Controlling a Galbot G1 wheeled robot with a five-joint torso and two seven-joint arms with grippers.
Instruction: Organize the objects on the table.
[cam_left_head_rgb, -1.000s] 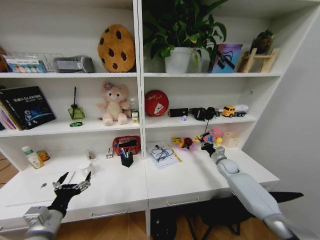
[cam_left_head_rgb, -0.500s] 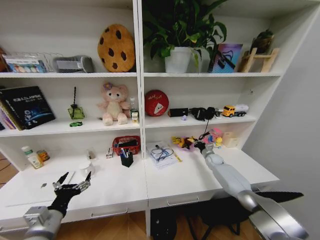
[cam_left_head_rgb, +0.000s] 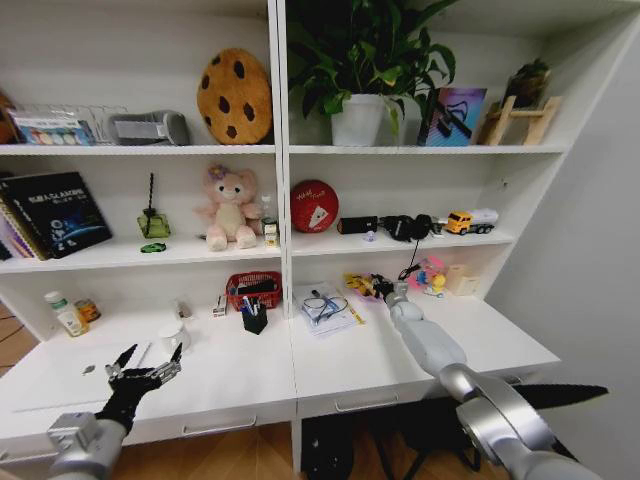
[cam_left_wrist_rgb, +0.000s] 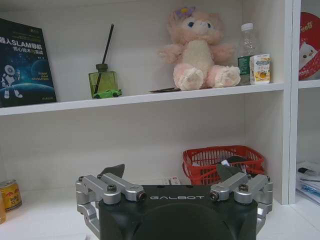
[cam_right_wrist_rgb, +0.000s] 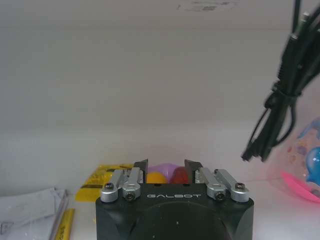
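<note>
At the back of the long white desk (cam_left_head_rgb: 400, 365), the right gripper (cam_right_wrist_rgb: 166, 167) reaches with its black fingers (cam_right_wrist_rgb: 142, 166) apart but close, just in front of small yellow, purple and red pieces (cam_right_wrist_rgb: 162, 174) beside a yellow packet (cam_right_wrist_rgb: 102, 184). The left gripper (cam_left_head_rgb: 148, 362) hovers wide open over the desk's left end.

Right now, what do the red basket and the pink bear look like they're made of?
The red basket looks like moulded plastic: glossy, with open lattice walls. The pink bear looks like soft plush fabric: a fuzzy, matte pile with paler padded feet. Neither can be confirmed by sight alone.
</note>
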